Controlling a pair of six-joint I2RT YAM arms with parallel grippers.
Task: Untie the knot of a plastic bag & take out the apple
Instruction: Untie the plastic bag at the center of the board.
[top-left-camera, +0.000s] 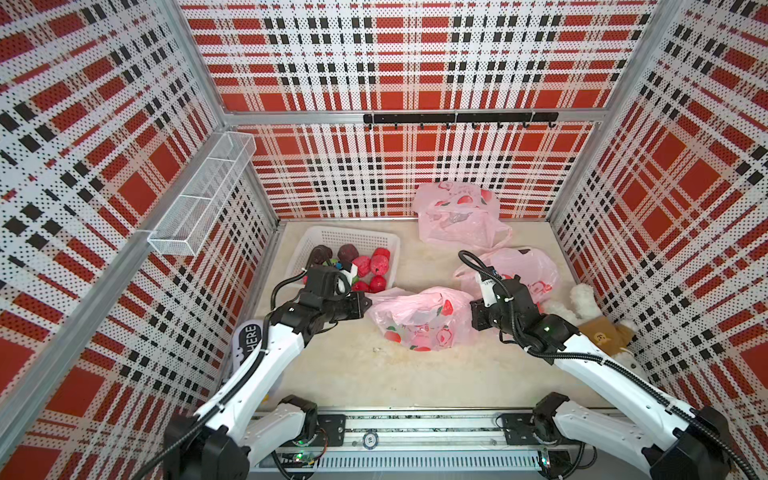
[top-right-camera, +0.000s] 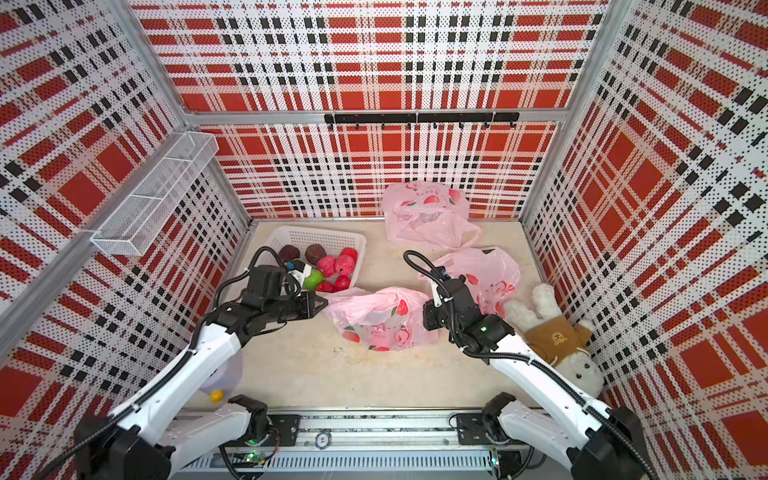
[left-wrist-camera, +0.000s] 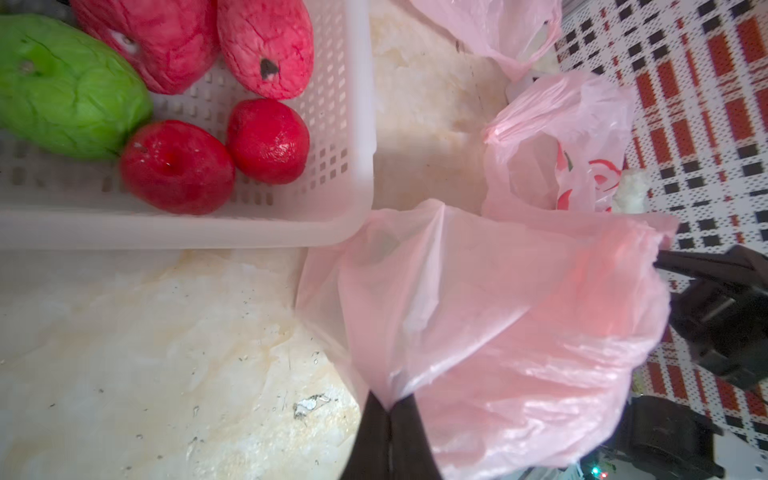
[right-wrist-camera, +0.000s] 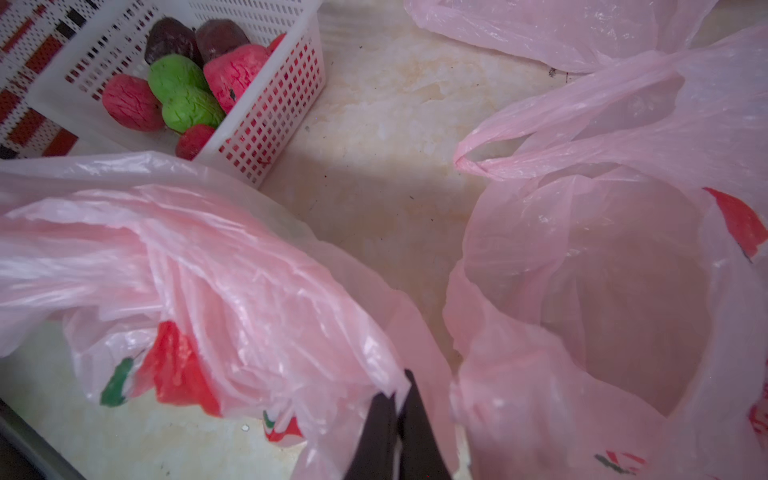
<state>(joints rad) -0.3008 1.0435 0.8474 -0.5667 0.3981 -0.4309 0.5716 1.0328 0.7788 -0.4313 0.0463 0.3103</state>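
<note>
Right now I have both arms on the plastic bag (top-left-camera: 419, 320), which sits mid-worktop (top-left-camera: 374, 374) just beside the corner of the white basket (top-left-camera: 353, 232). The left pincer (left-wrist-camera: 388, 411) is fully closed, its dark tips nipping a gathered peak of film on the basket side. The right pincer (right-wrist-camera: 400, 401) is closed the same way on a fold at the opposite side. I judge the two grips are set apart like this so the film can be drawn in opposite directions and the mouth spread. I can't pick out a tight knot in any view, and the top looks slack and rumpled. The bag is thin, translucent pink plastic, glossy where it creases and printed with red apples and green leaves. That print makes it hard to tell pattern from contents. A reddish glow shows through the film in the left wrist view, so the apple is probably inside, but I can't confirm it. The basket is rigid perforated plastic and holds wrinkled red, green and dark fruit shapes (left-wrist-camera: 178, 166) that look soft and foam-like. Two more pink bags (top-left-camera: 457, 216) lie limp and open towards the back, and a fluffy plush toy (top-right-camera: 552, 332) lies near the right arm. The worktop is pale, mottled and stone-like.
</note>
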